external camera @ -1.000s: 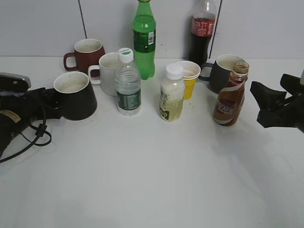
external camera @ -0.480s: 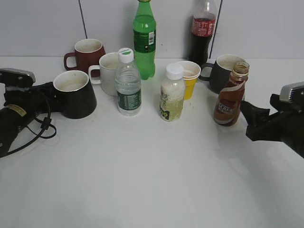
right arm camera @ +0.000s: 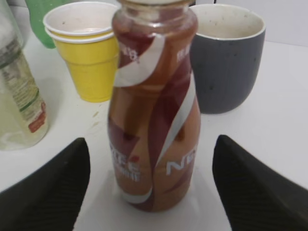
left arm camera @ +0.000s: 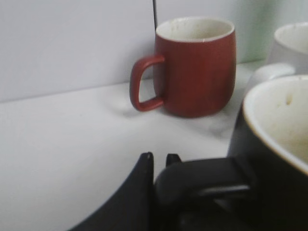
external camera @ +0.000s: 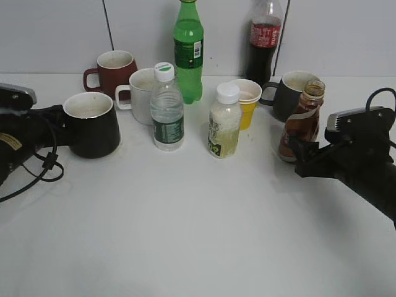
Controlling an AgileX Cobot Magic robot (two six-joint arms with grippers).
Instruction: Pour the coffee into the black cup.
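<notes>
Four mugs stand on the white bench [external camera: 204, 235]: a maroon mug [external camera: 114, 68], a white mug [external camera: 143, 94], a dark grey mug [external camera: 291, 91] and the black cup [external camera: 93, 124] near the left edge. The left claw [left arm camera: 159, 166] is clamped on the black cup's handle. Five bottles stand upright; the coffee [external camera: 302, 120] is toward the right edge, just in front of the grey mug. The right claw [right arm camera: 151, 185] is spread wide, a finger on either side of the coffee, not touching. Two stacked yellow cups [external camera: 246, 102] sit near the back edge.

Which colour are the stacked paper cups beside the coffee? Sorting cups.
Yellow outside, white inside; clearest in the right wrist view.
</notes>
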